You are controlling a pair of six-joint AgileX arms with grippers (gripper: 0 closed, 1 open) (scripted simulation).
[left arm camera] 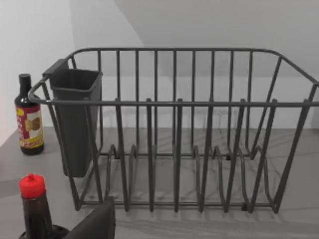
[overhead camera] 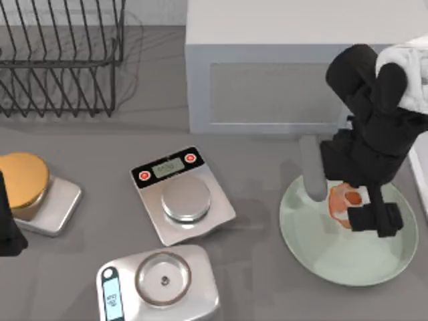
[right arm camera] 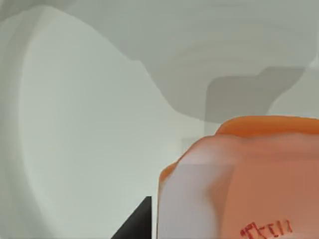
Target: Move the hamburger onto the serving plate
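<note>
The right gripper (overhead camera: 348,207) hangs low over the serving plate (overhead camera: 321,251), and the hamburger (overhead camera: 342,200) sits right under it, between its fingers; I cannot tell if the fingers are squeezing it or have let go, since the arm hides them from above; in the right wrist view the hamburger (right arm camera: 244,179) is very close to the camera, with the pale plate (right arm camera: 75,124) spread out just past it; the burger looks to be over the plate, a bit toward the side nearest the big grey box (overhead camera: 267,73), but I cannot tell if it is touching the plate or just above it; I think the burger is small, light and soft, so it could squash or slip if pinched hard; the best place to hold it is by its round sides, across the middle, with a gentle squeeze; it looks a bit lumpy, so it might tip when set down; the left gripper (overhead camera: 8,227) is parked far from the burger, beside the golden dome (overhead camera: 23,180) on a scale (overhead camera: 57,207).
</note>
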